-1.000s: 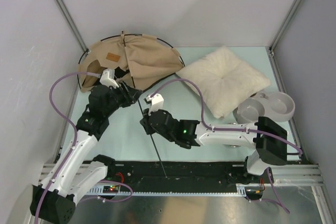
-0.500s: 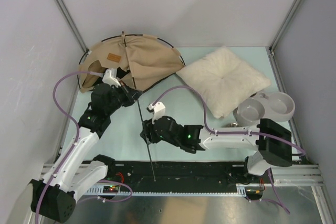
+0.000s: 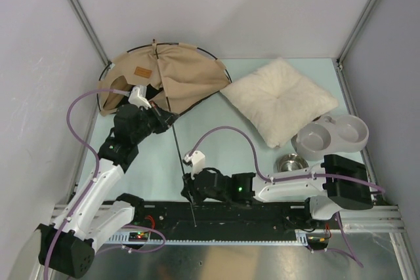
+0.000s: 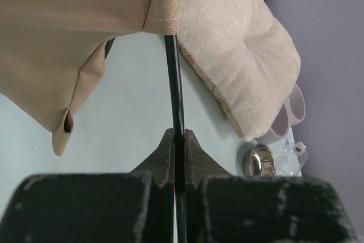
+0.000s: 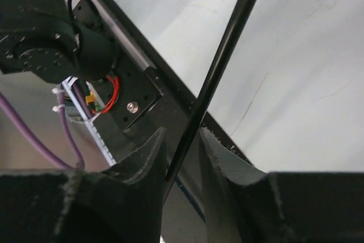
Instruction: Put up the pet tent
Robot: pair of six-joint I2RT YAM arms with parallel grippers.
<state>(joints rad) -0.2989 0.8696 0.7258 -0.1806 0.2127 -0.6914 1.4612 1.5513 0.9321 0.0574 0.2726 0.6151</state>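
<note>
The pet tent (image 3: 184, 77) lies flat at the back left, tan canvas with a brown label (image 3: 139, 72) and curved black poles. One loose black pole (image 3: 180, 155) runs from the canvas to the front rail. My left gripper (image 3: 165, 117) is shut on this pole just below the canvas hem; the left wrist view shows the pole (image 4: 173, 83) pinched in my left gripper (image 4: 178, 140) under the canvas (image 4: 74, 21). My right gripper (image 3: 188, 191) sits around the pole's near end. In its wrist view the jaws (image 5: 182, 140) stand apart, the pole (image 5: 227, 44) touching one finger only. No pom-pom shows.
A fluffy cream pillow (image 3: 279, 100) lies at the back right, also in the left wrist view (image 4: 239, 49). A grey double bowl (image 3: 331, 134) and a steel bowl (image 3: 289, 162) sit at the right. A black rail (image 3: 249, 213) runs along the front edge.
My right gripper has slid down the pole toward the front rail. The pole's near end swung slightly left. The left gripper has stayed on the pole near the tent.
</note>
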